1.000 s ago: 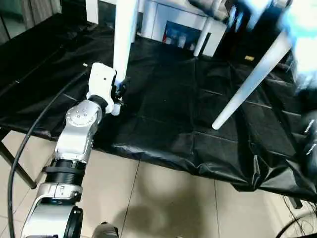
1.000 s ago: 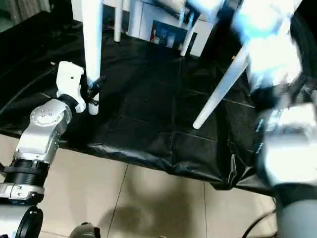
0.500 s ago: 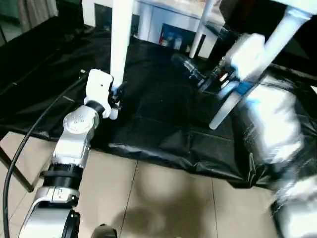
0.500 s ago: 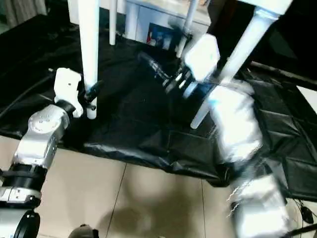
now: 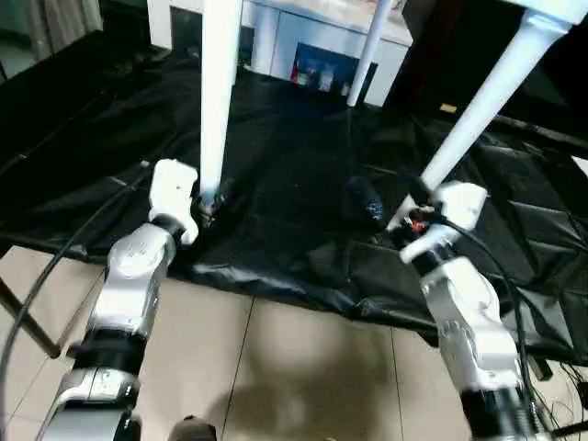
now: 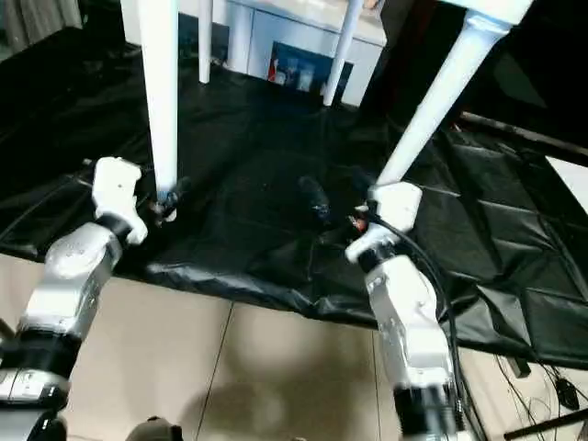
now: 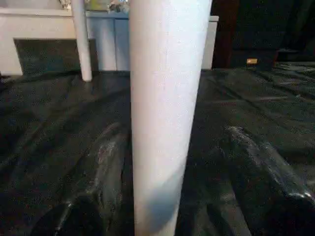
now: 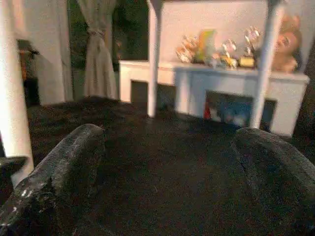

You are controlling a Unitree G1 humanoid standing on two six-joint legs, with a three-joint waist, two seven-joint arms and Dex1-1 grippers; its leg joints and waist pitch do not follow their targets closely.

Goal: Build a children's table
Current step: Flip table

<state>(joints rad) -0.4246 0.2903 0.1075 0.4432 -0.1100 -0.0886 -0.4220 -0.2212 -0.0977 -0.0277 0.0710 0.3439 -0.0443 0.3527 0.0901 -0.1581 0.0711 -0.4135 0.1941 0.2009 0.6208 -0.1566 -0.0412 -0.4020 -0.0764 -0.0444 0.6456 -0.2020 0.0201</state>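
Note:
The children's table stands on its white legs on the black-covered work table (image 5: pixel 294 165). My left gripper (image 5: pixel 211 195) is at the foot of the front left leg (image 5: pixel 219 92). In the left wrist view that leg (image 7: pixel 167 118) rises between the two black fingers (image 7: pixel 106 162), which are spread open, with a gap on one side. My right gripper (image 5: pixel 388 195) is low over the cover beside the foot of the front right leg (image 5: pixel 478 101). It is open and points toward the back legs, with nothing between its fingers (image 8: pixel 64 167).
A white cabinet (image 5: pixel 322 37) stands behind the work table, past the two back legs (image 8: pixel 153 59). The cover's front edge (image 5: pixel 303 294) hangs over the tiled floor (image 5: pixel 303 367). A black cable (image 5: pixel 55 266) runs beside my left arm.
The right arm has swung down from the upper right to the foot of the front right leg. The left gripper's fingers have spread away from the front left leg. The camera has shifted.

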